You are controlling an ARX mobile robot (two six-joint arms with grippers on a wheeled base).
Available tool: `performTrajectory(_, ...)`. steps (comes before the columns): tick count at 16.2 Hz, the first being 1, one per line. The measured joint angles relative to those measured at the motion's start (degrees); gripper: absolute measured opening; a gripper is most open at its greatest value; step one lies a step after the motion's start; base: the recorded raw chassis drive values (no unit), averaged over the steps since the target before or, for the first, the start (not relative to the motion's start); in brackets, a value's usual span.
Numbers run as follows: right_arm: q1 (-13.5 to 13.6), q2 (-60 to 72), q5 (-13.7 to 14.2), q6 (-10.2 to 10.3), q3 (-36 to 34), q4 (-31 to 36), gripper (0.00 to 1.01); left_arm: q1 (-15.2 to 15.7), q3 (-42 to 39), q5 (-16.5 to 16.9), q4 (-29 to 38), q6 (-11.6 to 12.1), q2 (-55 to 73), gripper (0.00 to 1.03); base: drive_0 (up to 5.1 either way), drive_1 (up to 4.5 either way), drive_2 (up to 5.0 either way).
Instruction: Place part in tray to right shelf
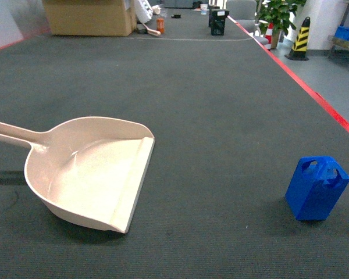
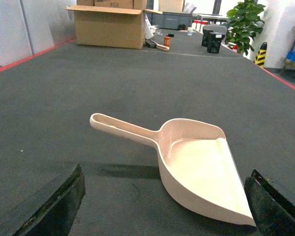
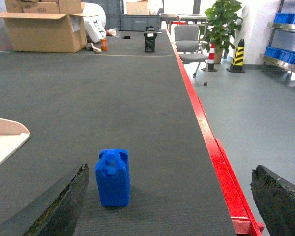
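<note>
- Opening step, by the look of it: nothing grasped yet, part and tray both lying free on the dark worktop (image 1: 209,116)
- Blue part (image 1: 317,188) upright near the right edge of the worktop, handle hole at the top, well apart from the tray (image 1: 90,171)
- Cream tray to the left, mouth and flat lip turned toward the part, long handle running off to the left, nothing inside
- Right gripper (image 3: 169,206) spread wide, its dark fingers (image 3: 64,204) low in the right wrist view, part just ahead and nearer the left-hand one, no contact
- Left gripper (image 2: 162,206) likewise agape, tray ahead of the fingers and nearer the right-hand one, touching nothing
- Steel shelf with blue crates (image 3: 285,51) off to the right, across the grey floor, beyond the red border (image 3: 206,132)
- Next move, likely: right arm forward and slightly left, centring on the part, then closing on its flat sides
- Risk: tall narrow block, easily tipped by an off-centre finger
</note>
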Motion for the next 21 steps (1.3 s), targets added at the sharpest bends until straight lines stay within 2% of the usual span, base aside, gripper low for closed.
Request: performTrajectory(21, 0.0, 0.0, 0.0, 0.0, 0.0, 0.0, 0.98, 0.0, 0.0, 0.0, -0.02, 0.0, 0.0, 0.98, 0.0, 0.0, 0.0)
